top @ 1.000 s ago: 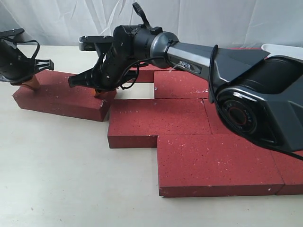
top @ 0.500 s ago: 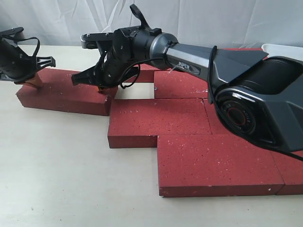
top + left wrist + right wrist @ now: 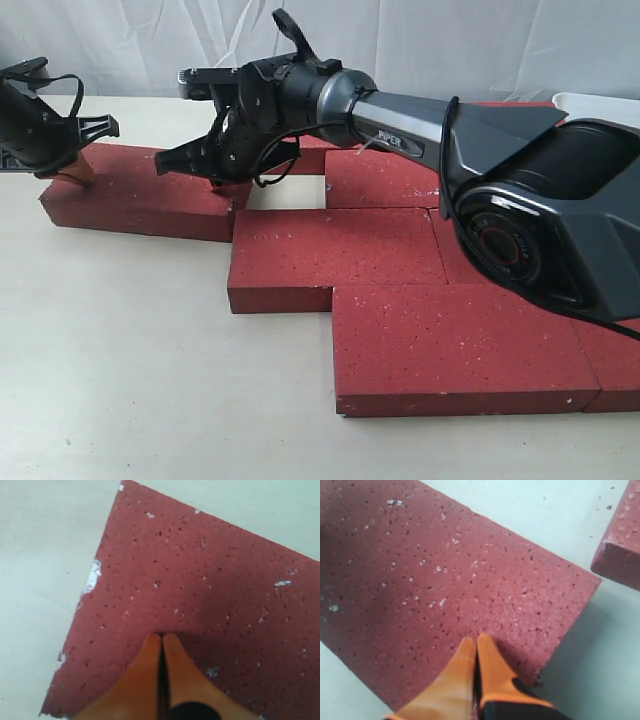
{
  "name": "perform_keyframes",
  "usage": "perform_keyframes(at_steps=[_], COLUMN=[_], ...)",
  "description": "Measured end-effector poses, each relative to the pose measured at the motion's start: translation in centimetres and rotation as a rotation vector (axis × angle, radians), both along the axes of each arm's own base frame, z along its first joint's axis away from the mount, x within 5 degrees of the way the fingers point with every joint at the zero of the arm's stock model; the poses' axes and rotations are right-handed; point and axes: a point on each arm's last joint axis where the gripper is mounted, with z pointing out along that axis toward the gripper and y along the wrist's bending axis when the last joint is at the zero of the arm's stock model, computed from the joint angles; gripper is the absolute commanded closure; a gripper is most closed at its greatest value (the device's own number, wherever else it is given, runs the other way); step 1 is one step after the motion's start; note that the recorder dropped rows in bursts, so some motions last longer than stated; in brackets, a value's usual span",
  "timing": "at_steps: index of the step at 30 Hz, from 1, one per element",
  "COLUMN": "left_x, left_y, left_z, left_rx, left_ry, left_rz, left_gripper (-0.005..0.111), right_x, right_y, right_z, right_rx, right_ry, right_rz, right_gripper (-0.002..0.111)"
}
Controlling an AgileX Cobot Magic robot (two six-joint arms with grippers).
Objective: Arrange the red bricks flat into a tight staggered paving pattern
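Exterior view: at the far left the left arm [image 3: 35,125] bears down on the loose brick [image 3: 140,200], which lies flat and slightly skewed on the desk [image 3: 130,350]. Its jaws are pressed together with nothing between them. The left wrist view shows the orange fingertips [image 3: 150,652] only resting on the gritty top face.

The right arm [image 3: 400,120] does the same at the brick's other end, jaws likewise pressed together and empty. Its fingertips [image 3: 492,667] sit close to the end edge.

The main risk is slip, since only downward pressure links tips to brick. The right tips could skate off that near edge, or uneven pushing could swing the brick further askew.

Further right, the loose brick's near corner meets or almost meets the middle-row brick [image 3: 335,250] — which of the two I cannot tell. If it catches there, the push could jam or shove the laid row out of line.

Bare desk lies open left of and in front of the loose brick. Rightward there is only a narrow strip of desk [image 3: 285,195] before the back-row brick [image 3: 385,180], and the right arm hangs over that gap.
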Motion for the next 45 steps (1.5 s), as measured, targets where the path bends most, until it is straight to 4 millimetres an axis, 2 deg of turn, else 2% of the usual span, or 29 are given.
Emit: perform_keyframes(at_steps=[17,34,45], left_x=[0.1,0.5,-0.2], left_y=[-0.3,-0.1,0.1], left_z=[0.0,-0.2,0.8], left_rx=[-0.060,-0.063,-0.110], left_ry=[-0.011,-0.040,0.000], left_rz=[0.001,0.023,0.023], left_gripper=[0.107,0.107,0.107], right_x=[0.6,0.7,-0.3], right_y=[-0.4,-0.1,-0.8], right_z=[0.0,-0.3,4.4], right_rx=[-0.001,0.045,0.036], right_ry=[-0.022,-0.011,-0.006], right_rz=[-0.118,-0.137,-0.105], right_gripper=[0.109,0.109,0.109])
